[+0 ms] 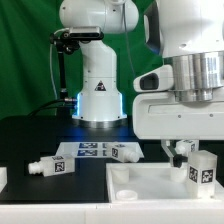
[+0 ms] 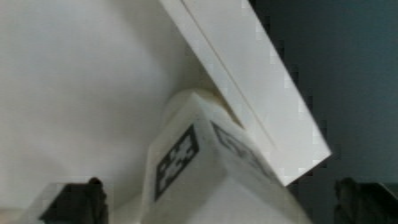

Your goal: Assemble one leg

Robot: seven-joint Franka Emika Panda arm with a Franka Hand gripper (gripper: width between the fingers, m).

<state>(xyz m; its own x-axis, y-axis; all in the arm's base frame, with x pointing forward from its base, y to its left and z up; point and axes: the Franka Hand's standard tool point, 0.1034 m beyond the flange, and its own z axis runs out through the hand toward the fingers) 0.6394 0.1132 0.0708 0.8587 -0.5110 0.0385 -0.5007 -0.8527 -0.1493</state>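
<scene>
Gripper (image 1: 187,149) hangs over leg (image 1: 201,167), which stands on panel (image 1: 150,190); fingers are open and do not grip it. Wrist view: leg (image 2: 199,155) between finger tips, touching panel edge (image 2: 249,80). Farther back we see two legs (image 1: 50,166) (image 1: 124,153) lying beside marker board (image 1: 88,151).

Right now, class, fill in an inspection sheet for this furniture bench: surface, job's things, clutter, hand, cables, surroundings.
Surface: black table, mostly bare at the exterior view's left.
Job's things: one leg upright by the flat white panel, right under the hand; three more legs lie on their sides, one on the table, one at the marker board, one behind the hand.
Clutter: nothing seen.
Hand: the hand hangs at the upright leg; the wrist view shows dark fingertips either side of it, not gripping it.
Cables: dark cable beside the arm base.
Surroundings: green backdrop.
</scene>
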